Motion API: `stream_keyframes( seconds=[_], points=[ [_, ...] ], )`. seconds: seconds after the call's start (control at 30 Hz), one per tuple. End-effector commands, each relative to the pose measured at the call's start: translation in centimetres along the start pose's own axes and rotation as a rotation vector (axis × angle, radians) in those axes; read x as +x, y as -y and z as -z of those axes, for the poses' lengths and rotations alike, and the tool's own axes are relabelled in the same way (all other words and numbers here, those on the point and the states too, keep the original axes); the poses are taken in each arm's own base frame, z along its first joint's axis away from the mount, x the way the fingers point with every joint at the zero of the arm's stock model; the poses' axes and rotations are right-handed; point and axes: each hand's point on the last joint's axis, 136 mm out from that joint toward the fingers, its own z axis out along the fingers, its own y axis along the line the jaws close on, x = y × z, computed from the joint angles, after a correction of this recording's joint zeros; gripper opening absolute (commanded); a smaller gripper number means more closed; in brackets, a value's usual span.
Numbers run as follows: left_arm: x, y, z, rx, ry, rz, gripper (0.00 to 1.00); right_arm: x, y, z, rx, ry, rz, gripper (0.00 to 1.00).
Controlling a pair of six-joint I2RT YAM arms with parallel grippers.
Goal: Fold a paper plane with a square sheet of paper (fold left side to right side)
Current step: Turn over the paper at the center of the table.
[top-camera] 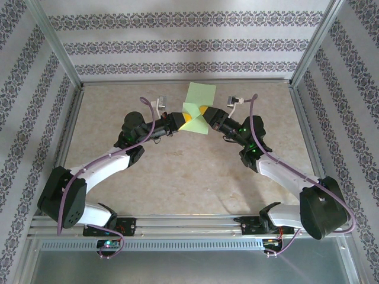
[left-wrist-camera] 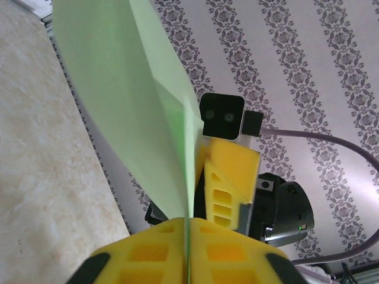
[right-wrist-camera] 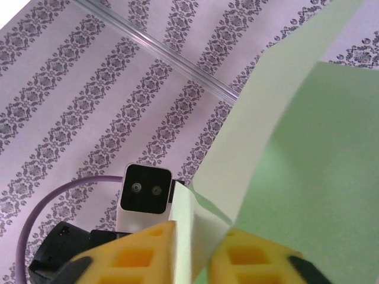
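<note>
The light-green square sheet of paper, partly folded, is held up off the table at the far middle, between both grippers. My left gripper comes from the left; in the left wrist view it is shut on the sheet's lower edge, pads pressed together. My right gripper faces it from the right. In the right wrist view its jaws stand apart, with a folded flap of the sheet between the fingers. One right finger shows just behind the sheet.
Aluminium posts and patterned walls enclose the table. A metal rail with both arm bases runs along the near edge. The left arm's wrist camera sits close in front of the right gripper.
</note>
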Motion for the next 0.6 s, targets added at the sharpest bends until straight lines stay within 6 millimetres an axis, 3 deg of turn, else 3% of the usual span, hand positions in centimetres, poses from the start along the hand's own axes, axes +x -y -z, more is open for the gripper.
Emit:
stream_keyframes(
  seconds=[0.0,0.23,0.4,0.57],
  points=[
    [0.2,1.3,0.0,0.015,-0.017,-0.045,0.04,-0.5,-0.4,1.1,-0.008,0.025,0.039,0.30],
    [1.6,-1.5,1.3,-0.186,-0.078,-0.105,0.00,-0.5,3.8,5.0,0.209,0.009,0.118,0.48],
    [3.1,-5.2,4.5,-0.535,-0.190,-0.227,0.00,-0.2,8.6,9.7,0.530,-0.011,0.239,0.61],
    [4.6,-8.6,8.4,-1.036,-0.401,-0.478,0.00,-0.8,12.4,15.4,0.888,-0.039,0.349,0.74]
  ],
)
